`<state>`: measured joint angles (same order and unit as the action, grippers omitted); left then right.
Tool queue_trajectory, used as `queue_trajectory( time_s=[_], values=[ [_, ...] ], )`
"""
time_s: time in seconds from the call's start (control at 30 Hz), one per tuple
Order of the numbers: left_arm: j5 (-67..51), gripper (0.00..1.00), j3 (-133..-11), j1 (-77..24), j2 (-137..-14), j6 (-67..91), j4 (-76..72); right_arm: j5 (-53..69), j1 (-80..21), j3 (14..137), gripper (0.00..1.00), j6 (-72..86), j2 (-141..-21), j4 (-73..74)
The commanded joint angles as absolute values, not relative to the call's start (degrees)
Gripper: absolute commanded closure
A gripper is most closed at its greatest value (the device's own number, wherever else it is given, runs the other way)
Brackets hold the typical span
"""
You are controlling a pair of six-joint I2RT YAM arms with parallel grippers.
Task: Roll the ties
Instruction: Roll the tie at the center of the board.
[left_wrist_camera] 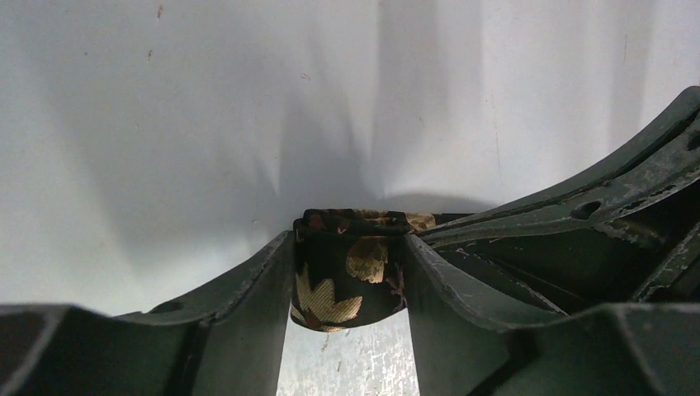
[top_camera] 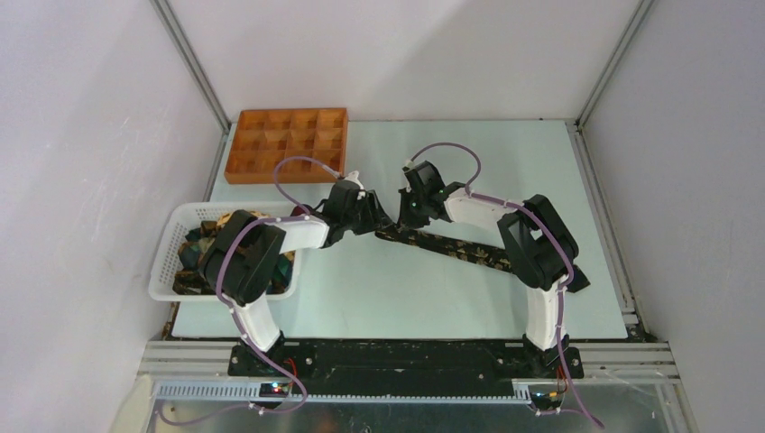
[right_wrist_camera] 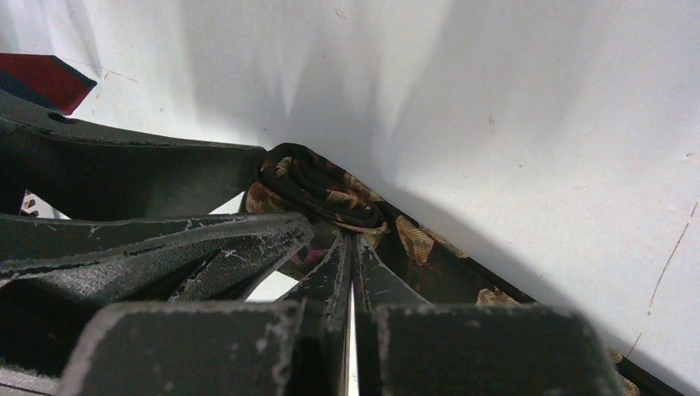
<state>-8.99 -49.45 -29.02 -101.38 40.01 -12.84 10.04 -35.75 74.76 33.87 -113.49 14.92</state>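
The tie lies on the table, long axis diagonal from its rolled end at centre toward the near right, partly hidden beneath the right arm. The left gripper clamps the roll between half-spread jaws. The right gripper, jaws pressed together, touches the roll; any pinch is unclear.

Twin arms at work: the left arm and the right arm bend inward from their bases, wrists converging on the rolled end of a tie. The left gripper clamps that roll, one finger on each flank. The right gripper, fingers pressed together, sets its tips against the roll from the opposite side.
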Motion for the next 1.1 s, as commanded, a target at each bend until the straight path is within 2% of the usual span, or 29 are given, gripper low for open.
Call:
queue_trajectory(
  time_s=[0.0,0.1,0.3,0.43,0.67,1.07],
  values=[
    [-9.2,0.43,-48.7,-29.5,-101.8,39.2,-12.0,8.6,-35.8,74.9,1.00,33.0,-113.9,15.0],
    [-9.2,0.38,-48.9,-29.5,-102.2,39.3,-11.6,8.6,-36.0,74.9,1.00,33.0,-113.9,15.0],
    [-10.4,0.38,-49.4,-29.5,-103.9,39.5,-11.9,8.5,-36.0,75.0,1.00,33.0,-113.8,15.1],
    [-11.1,0.42,-49.2,-29.5,-104.3,40.0,-13.2,8.4,-36.0,74.9,1.00,33.0,-113.8,15.1],
    [-11.0,0.54,-48.8,-29.5,-103.2,39.6,-13.2,8.4,-36.1,74.9,1.00,33.0,-113.0,15.1],
    [-3.0,0.56,-52.5,-31.4,-98.6,34.8,-3.1,3.8,-32.7,67.3,0.97,33.0,-91.2,13.9]
  ],
)
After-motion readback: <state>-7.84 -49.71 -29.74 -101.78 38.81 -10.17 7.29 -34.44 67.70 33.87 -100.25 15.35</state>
